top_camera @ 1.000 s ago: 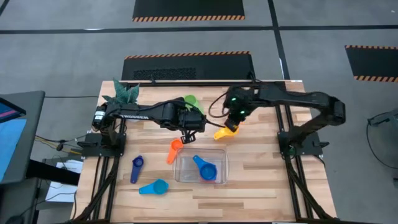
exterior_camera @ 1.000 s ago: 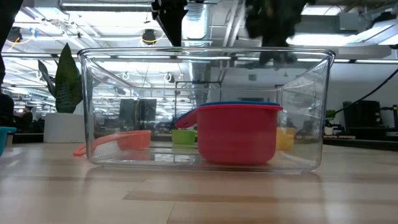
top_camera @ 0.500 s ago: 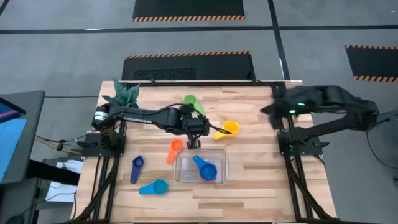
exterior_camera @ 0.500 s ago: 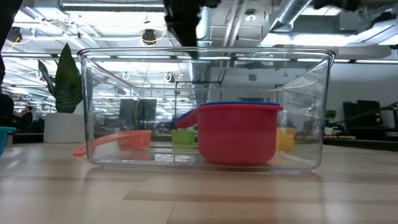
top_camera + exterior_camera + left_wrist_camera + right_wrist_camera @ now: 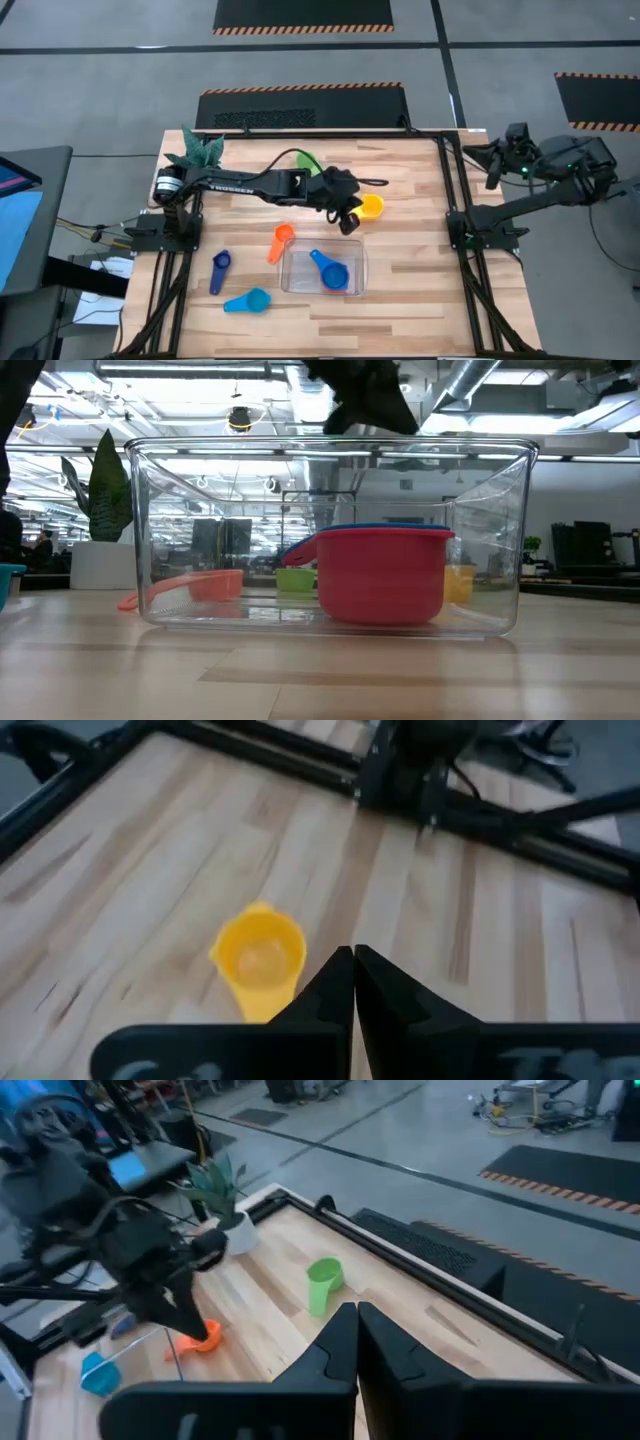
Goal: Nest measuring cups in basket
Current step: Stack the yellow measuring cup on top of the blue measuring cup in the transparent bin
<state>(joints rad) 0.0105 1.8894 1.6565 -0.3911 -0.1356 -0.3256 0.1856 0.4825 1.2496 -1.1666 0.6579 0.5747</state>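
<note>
So the left arm is stretched out across the middle of the tabletop [image 5: 420, 270], and the left gripper [image 5: 350, 222] hangs just beside the yellow cup [image 5: 370, 207], above the wood a bit behind the basket [image 5: 355, 268]. Its fingers [image 5: 335, 982] are pressed together with nothing between them, and in the left wrist view the yellow cup [image 5: 260, 955] sits on the wood just past the fingertips, not touching them. The basket is the clear tub toward the front middle of the tabletop, and it's got the blue cup [image 5: 328, 270] in it, stacked in the red cup [image 5: 382, 575], which really only shows from the low view, where the blue rim peeks out over the red one. The orange cup [image 5: 281, 240] lies on the wood just off the basket's left side, handle pointing toward the front. The navy cup [image 5: 219, 270] and the light blue cup [image 5: 250, 300] are farther over to the front left, the light blue one close to the basket. The green cup [image 5: 306, 161] is at the back, partly hidden by the left arm, with a potted plant [image 5: 200, 148] in the back left corner. The right arm is pulled way back, with the right gripper [image 5: 497, 160] over the tabletop's back right corner, its fingers [image 5: 338, 1342] together and empty too.
</note>
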